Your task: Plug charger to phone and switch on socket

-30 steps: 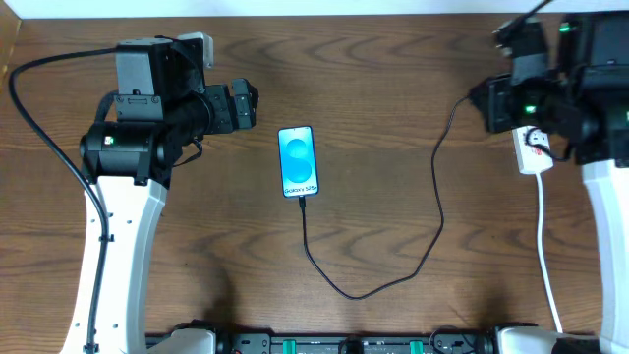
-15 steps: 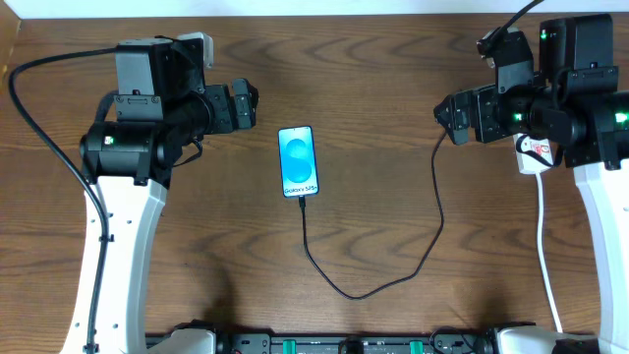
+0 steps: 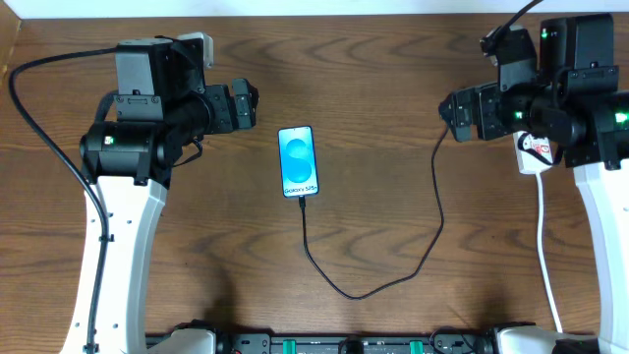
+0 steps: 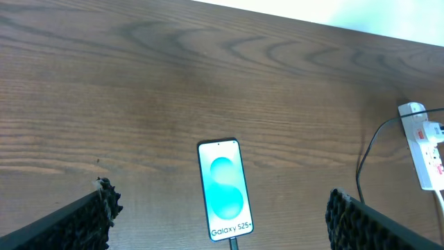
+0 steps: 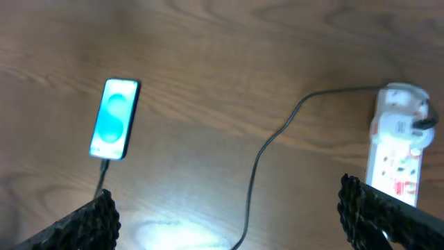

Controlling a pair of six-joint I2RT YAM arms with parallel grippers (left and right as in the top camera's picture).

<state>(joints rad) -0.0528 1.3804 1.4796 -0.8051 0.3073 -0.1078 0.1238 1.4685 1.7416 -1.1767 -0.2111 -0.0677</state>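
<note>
- The phone [image 5: 114, 119] lies lit, screen-up, in the middle of the counter [image 5: 229, 42].
- The charger [image 5: 267, 146] cable leaves the phone's lower end and reaches the socket [image 5: 395, 156] at right.
- The end effector [image 5: 225, 208] stands wide apart, holding nothing.

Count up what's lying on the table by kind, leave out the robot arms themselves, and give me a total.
Phone: 1
Charger cable: 1
Power strip: 1
Total: 3
</note>
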